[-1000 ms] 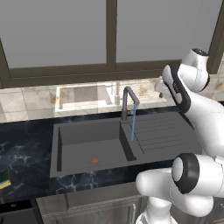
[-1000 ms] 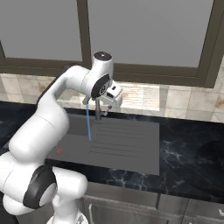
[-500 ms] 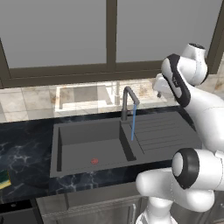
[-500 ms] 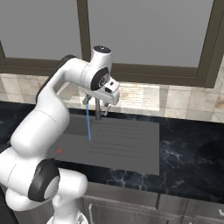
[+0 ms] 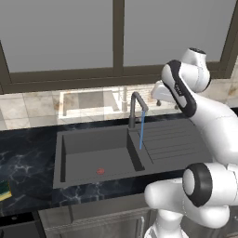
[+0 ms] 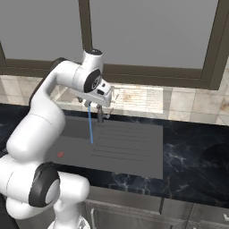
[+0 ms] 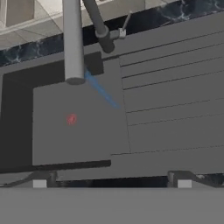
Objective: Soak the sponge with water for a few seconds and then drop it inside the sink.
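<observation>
Dark grey and matte, the sink (image 5: 93, 153) is sitting sunk into the marbled black countertop (image 5: 23, 158), its basin toward the left end and its ribbed drainboard (image 5: 172, 139) toward the right end. A small red drain mark (image 5: 100, 171) is showing on the basin floor. The dark curved faucet (image 5: 135, 108) is rising from the sink's back edge, and the water (image 5: 141, 132) is falling from its spout as a thin light-blue stream, landing just at the basin's right wall beside the drainboard.

The sponge (image 5: 3, 189) is lying on the countertop at its front left corner, yellow with a green layer, well apart from the sink and partly cut off by the left base view's edge.

The gripper (image 6: 100, 117) is hanging high above the front part of the sink, in front of the faucet. In the hand view its finger tips (image 7: 39, 183) are standing wide apart, nothing between them.

Behind the countertop a beige tiled wall (image 6: 188, 103) is running under a dark-framed window (image 6: 147, 36).
</observation>
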